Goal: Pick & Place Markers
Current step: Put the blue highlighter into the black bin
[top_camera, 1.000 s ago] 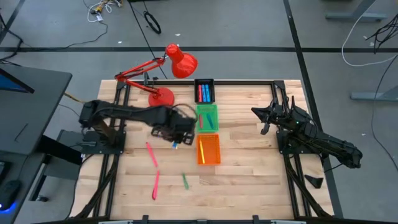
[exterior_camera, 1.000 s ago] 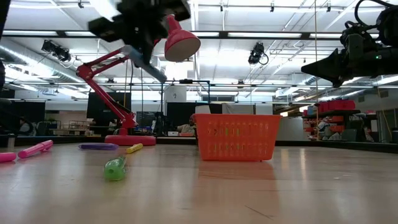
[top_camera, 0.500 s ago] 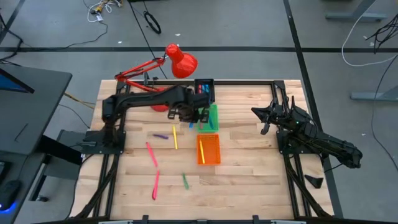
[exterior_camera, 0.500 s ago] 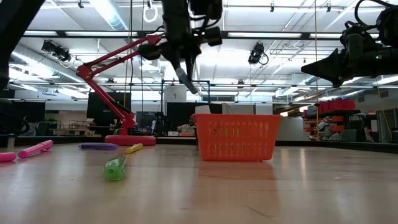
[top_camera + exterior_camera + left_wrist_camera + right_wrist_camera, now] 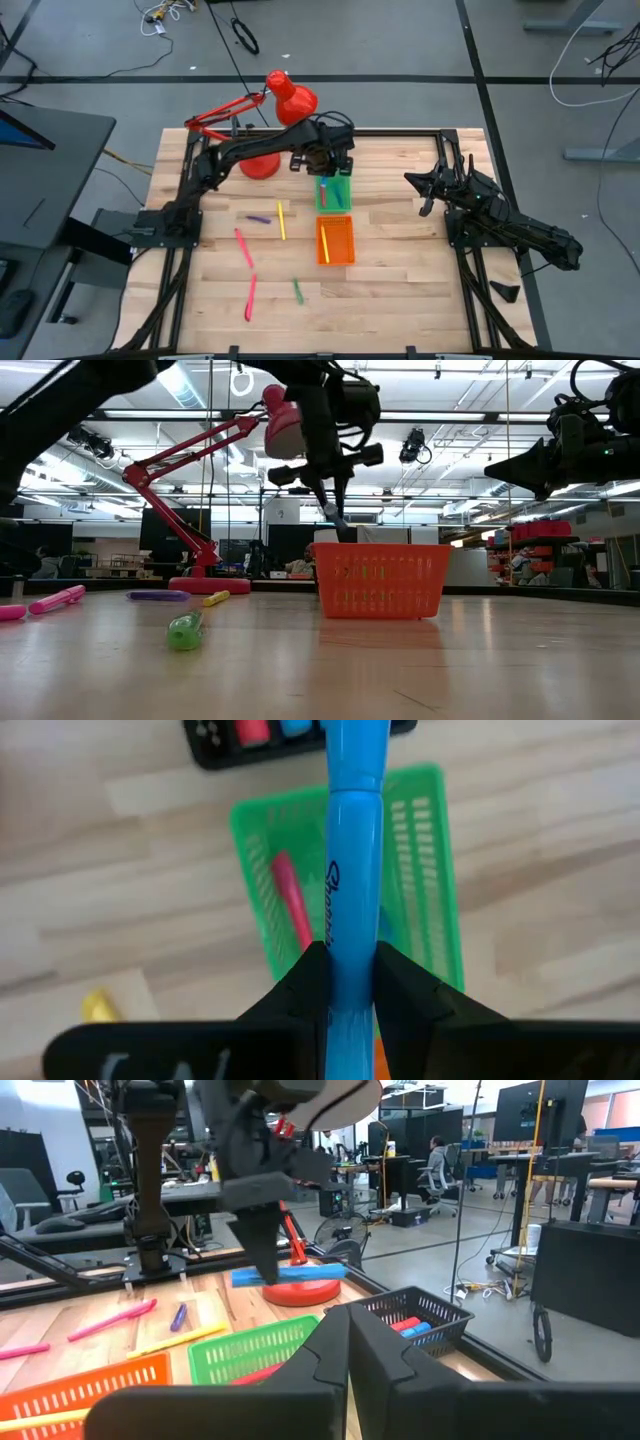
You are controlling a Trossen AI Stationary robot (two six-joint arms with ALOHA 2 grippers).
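Note:
My left gripper hangs over the green tray, close to the black tray, and is shut on a blue marker. A pink marker lies in the green tray, and the black tray holds red and blue ones. Purple, yellow, two pink and a green marker lie loose on the table's left half. My right gripper waits shut at the table's right side. My left gripper pinches the blue marker's barrel between its two fingers, which come from above, pointing down, and lie across it. The marker is lifted clear above the green tray, close to level, most of its length sticking out to one side.
An orange tray sits just nearer than the green one. A red desk lamp stands at the far edge, beside my left arm. The near half of the table holds only the loose markers.
My left gripper has carried the blue marker from the table's left-middle toward the far edge and somewhat right, to above the green tray, staying shut on it. The purple and yellow markers that it covered lie in view now.

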